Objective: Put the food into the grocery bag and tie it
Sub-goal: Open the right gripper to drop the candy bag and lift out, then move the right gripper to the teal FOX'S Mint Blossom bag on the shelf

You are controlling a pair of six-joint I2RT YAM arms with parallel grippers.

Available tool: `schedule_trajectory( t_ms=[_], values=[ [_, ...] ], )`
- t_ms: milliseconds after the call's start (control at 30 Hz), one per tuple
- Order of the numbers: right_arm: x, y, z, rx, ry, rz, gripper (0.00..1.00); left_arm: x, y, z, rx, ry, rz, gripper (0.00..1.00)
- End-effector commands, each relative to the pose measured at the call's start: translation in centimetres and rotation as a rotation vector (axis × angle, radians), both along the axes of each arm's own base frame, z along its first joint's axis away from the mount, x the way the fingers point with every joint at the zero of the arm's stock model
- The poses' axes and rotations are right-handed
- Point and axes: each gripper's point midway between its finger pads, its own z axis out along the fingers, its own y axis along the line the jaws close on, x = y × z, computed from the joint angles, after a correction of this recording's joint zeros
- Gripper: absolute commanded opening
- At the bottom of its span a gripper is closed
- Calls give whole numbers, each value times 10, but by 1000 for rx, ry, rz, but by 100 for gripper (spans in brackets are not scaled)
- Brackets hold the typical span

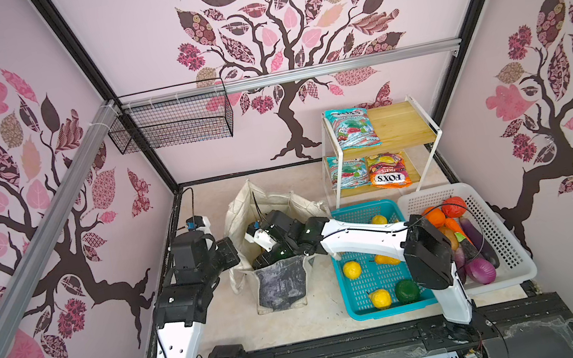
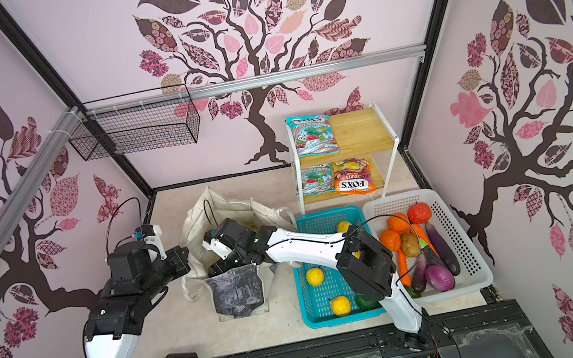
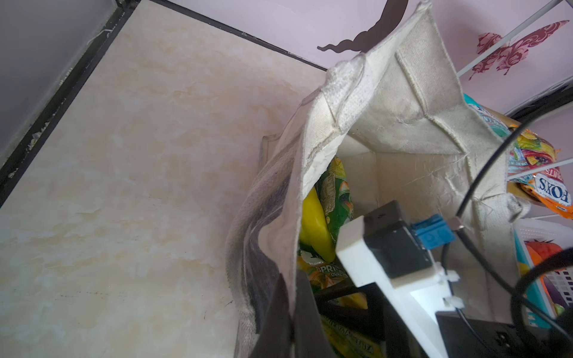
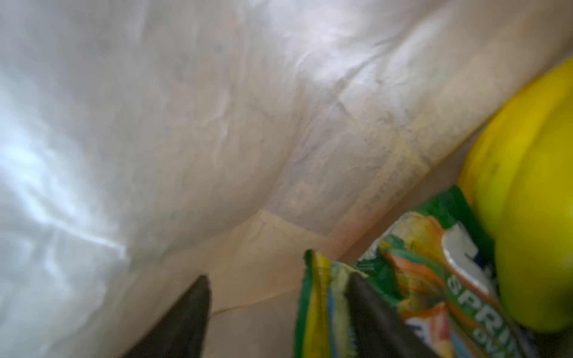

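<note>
Evidently holding the bag (image 3: 403,117) open, the left gripper (image 3: 290,297) pinches its rim; the right gripper (image 4: 279,285) (deep inside) gapes beside a loose packet (image 4: 319,310).

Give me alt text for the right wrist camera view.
Inside the cream grocery bag, the right gripper is open, a green sweet packet lying against one dark finger. A bunch of bananas rests beside the packet.
</note>
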Motion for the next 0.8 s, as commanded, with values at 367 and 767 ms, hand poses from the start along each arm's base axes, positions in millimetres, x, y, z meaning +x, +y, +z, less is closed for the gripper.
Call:
schedule_trajectory(
  t_ms=[367,767],
  values=[
    [39,-142,214,273,-409,-405,100,2,5,-5,16,-3,19,0],
    [130,-370,269,351,-462,-853,100,3,2,-6,7,5,9,0]
  ],
)
